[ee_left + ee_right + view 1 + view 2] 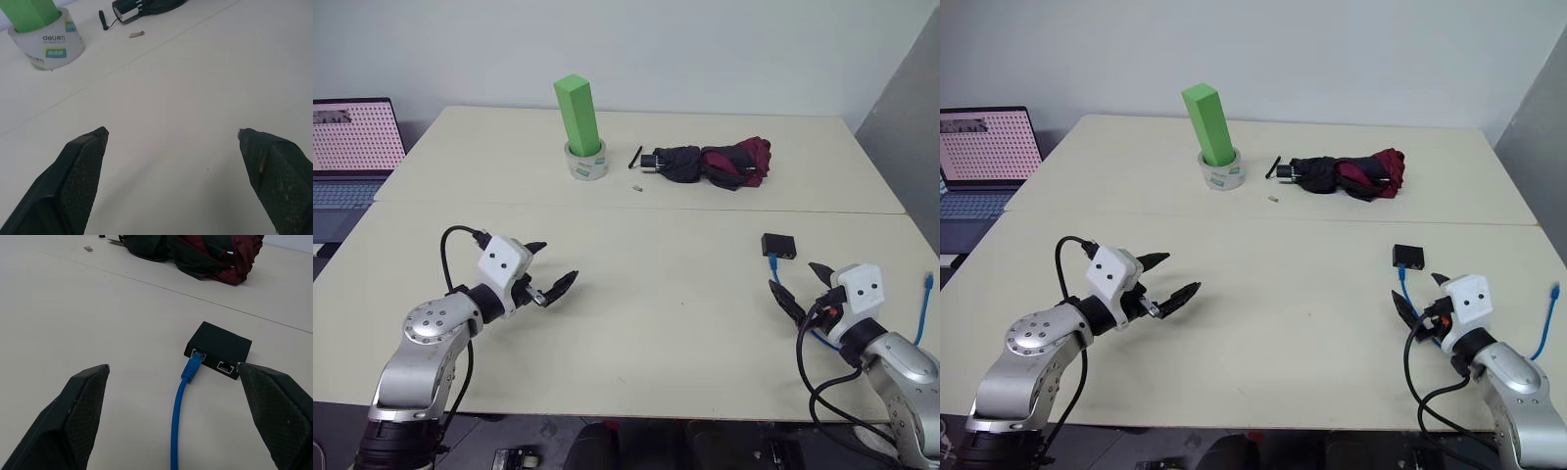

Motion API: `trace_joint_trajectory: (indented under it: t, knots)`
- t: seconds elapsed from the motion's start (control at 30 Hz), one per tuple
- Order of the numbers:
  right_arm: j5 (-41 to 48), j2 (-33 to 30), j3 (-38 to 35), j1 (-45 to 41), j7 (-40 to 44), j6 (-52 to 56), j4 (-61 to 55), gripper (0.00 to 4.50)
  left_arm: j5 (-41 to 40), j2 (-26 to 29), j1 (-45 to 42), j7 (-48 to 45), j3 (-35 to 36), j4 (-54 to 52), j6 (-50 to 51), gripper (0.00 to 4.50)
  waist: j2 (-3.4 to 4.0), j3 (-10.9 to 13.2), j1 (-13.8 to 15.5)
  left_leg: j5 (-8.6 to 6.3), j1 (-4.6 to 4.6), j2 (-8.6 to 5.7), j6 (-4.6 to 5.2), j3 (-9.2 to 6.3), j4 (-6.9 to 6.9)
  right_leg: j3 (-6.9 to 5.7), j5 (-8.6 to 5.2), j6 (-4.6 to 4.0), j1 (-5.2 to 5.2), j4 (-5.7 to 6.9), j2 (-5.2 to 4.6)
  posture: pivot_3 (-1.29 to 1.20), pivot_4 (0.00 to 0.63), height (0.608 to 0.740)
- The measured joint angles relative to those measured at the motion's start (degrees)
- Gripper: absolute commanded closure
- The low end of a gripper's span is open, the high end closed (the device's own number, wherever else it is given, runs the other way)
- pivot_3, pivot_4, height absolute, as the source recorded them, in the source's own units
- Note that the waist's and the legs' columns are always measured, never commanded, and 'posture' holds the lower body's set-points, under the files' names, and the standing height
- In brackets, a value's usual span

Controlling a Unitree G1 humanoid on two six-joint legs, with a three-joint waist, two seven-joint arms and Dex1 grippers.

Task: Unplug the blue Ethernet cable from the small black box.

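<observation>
**Both grippers spread and empty, cable plugged into box**

I see my right gripper spread wide, nothing between its two black fingers, hovering above the table just short of the small black box. My left gripper is also spread wide and empty, over bare tabletop, well apart from the box.

Counts: one small black box, on the table's right side, near my right gripper. One blue Ethernet cable, its plug seated in the left of two ports on the box's near face; the second port is free. The cord runs from the box back toward my right gripper, passes under it, and its other end lies on the table near the right edge. One green block standing upright inside one tape roll. One folded black-and-maroon umbrella at the far side. One small scrap beside the roll; I cannot tell what it is. One laptop at far left, cut off by the frame.

The cord's middle stretch is hidden behind my right arm.
</observation>
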Motion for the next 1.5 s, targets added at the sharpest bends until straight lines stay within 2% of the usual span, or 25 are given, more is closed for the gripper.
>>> trace_joint_trajectory:
  t: [0.43,0.87,1.07,1.3,1.4,1.5]
  knots:
    - [-0.01,0.01,0.01,1.48,-0.01,0.06,-0.02,0.09,-0.24,0.02,0.37,-0.26,-0.13,0.0,-0.01,0.01,0.0,0.0,0.0,0.0,0.0,0.0,0.0,0.0,0.0,0.01,0.0,0.0,0.0,0.0,0.0,0.0,0.15,0.74]
    - [-1.59,3.05,0.83,0.88,-4.26,0.46,3.29,0.09,-2.95,0.15,-3.19,-5.15,-7.13,-4.21,5.0,0.01,0.0,0.0,-0.01,0.01,0.01,-0.01,-0.01,0.03,0.0,0.03,0.0,0.0,0.0,0.01,0.01,0.0,0.15,0.74]
    - [-5.48,6.44,4.18,-5.05,-8.75,0.16,9.92,0.09,-6.77,0.79,-7.34,-11.07,-11.48,-6.94,8.15,0.01,0.06,0.0,-0.05,0.01,0.03,0.0,-0.02,0.07,0.0,0.11,0.0,0.0,-0.02,0.02,0.05,0.0,0.15,0.74]
    - [-8.92,11.43,5.94,-12.85,-13.96,-3.36,18.82,0.09,-6.67,1.19,-9.27,-13.24,-13.86,-6.28,8.63,0.01,0.06,0.0,-0.16,0.01,0.04,0.01,-0.02,0.1,0.01,0.12,0.0,0.0,-0.02,0.03,0.06,0.0,0.15,0.74]
    - [-10.07,12.8,5.86,-15.67,-16.41,-5.15,22.21,0.56,-6.26,1.16,-9.71,-13.31,-14.23,-5.81,8.56,0.0,0.04,-0.01,-0.16,0.01,0.04,0.01,-0.02,0.1,0.02,0.12,0.0,0.0,-0.02,0.03,0.05,0.0,0.15,0.74]
    - [-11.11,13.62,5.72,-17.54,-18.33,-5.74,24.38,1.36,-5.75,0.94,-10.04,-13.3,-14.86,-5.78,8.09,0.0,0.02,-0.02,-0.19,0.01,0.05,0.01,-0.02,0.11,0.02,0.13,0.0,0.0,-0.01,0.04,0.05,0.0,0.15,0.74]
